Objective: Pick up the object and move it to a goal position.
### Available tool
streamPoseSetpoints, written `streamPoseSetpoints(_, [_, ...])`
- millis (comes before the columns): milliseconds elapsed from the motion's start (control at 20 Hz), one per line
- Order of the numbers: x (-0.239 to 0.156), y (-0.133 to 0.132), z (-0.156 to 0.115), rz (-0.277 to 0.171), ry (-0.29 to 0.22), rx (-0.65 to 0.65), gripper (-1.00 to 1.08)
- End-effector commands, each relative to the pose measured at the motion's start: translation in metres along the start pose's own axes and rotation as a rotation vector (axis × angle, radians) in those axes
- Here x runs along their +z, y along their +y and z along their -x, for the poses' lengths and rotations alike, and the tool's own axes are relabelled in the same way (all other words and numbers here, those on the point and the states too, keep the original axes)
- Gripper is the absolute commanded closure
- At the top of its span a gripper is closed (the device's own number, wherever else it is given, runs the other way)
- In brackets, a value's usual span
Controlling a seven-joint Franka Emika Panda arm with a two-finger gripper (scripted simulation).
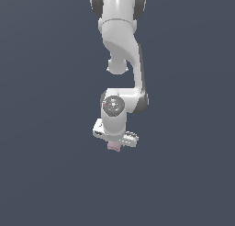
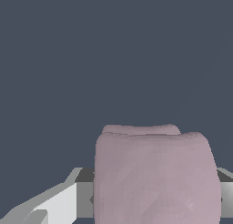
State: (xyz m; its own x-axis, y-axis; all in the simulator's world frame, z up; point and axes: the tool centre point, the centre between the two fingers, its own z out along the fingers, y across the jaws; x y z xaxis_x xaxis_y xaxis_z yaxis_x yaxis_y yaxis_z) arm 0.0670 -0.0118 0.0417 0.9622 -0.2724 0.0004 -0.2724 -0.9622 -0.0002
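Evidently the white hand (image 1: 114,144) grips a rounded, matte pale pink lump (image 2: 154,177).

Ground (image 1: 46,174) is one flat dark slate-blue plane. It fills the exterior view edge to edge, with no rim, seam or marking I can make out. Same plain tone behind everything in the wrist view (image 2: 68,59); shading is near uniform. Only candidate for lying on it: the object (image 1: 114,147), the pale pink lump (image 2: 154,177) between my fingers (image 2: 84,198). Can't tell whether its underside touches the ground or hangs clear.
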Motion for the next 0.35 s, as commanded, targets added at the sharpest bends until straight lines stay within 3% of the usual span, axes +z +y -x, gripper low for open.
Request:
streamPoseSetpoints(0, [-0.0002,-0.0037,-0.0038,0.0,0.0,0.001,1.08])
streamPoseSetpoints(300, [0.0003,-0.0056,-0.0061,0.0,-0.001,0.0,1.08])
